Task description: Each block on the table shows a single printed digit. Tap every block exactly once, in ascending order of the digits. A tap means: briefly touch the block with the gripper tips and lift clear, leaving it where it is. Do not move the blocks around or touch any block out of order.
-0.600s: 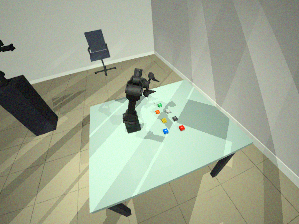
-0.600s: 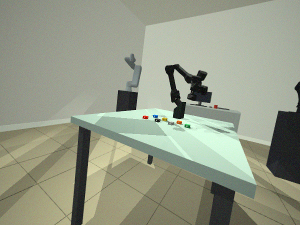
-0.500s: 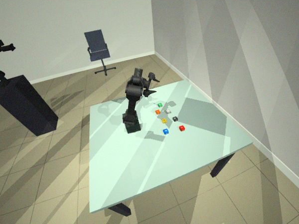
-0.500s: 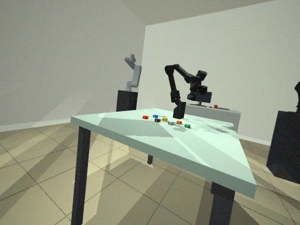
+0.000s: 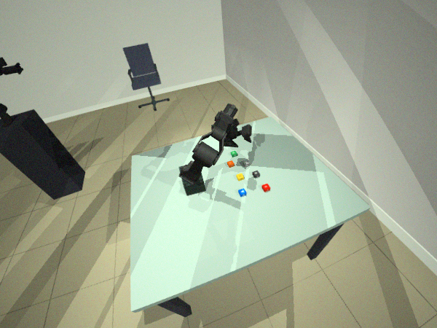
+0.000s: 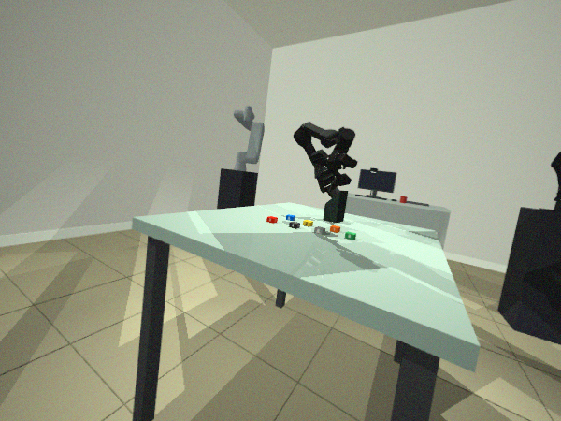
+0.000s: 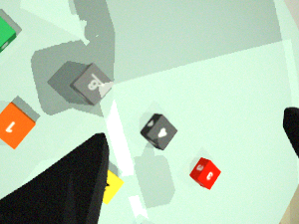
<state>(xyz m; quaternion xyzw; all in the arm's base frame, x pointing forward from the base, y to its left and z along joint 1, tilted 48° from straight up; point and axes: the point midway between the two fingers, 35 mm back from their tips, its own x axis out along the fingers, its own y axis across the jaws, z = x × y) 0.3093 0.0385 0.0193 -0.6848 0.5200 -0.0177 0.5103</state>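
My gripper [image 5: 243, 143] [image 7: 195, 129] is open and empty, high above the table. The green block [image 5: 234, 154] [image 6: 350, 236] [image 7: 6, 33], orange block [image 5: 230, 163] [image 6: 335, 228] [image 7: 15, 126] showing 7, grey block [image 5: 245, 163] [image 6: 319, 230] [image 7: 92, 85], black block [image 5: 256, 174] [image 6: 294, 225] [image 7: 159, 132], yellow block [image 5: 239, 176] [image 6: 308, 223] [image 7: 114, 186], red block [image 5: 266, 187] [image 6: 271, 219] [image 7: 205, 173] and blue block [image 5: 242, 192] [image 6: 290, 217] lie apart. Other digits are unclear. A finger partly hides the yellow block in the wrist view; the blue block is not visible there.
The blocks lie on the pale green table [image 5: 175, 259] [image 6: 402, 295] in front of the arm's dark base [image 5: 193, 186] [image 6: 335, 208]. Shadows cross the table. A wall stands beyond one table edge, and an office chair [image 5: 142, 65] stands on the floor away from the table.
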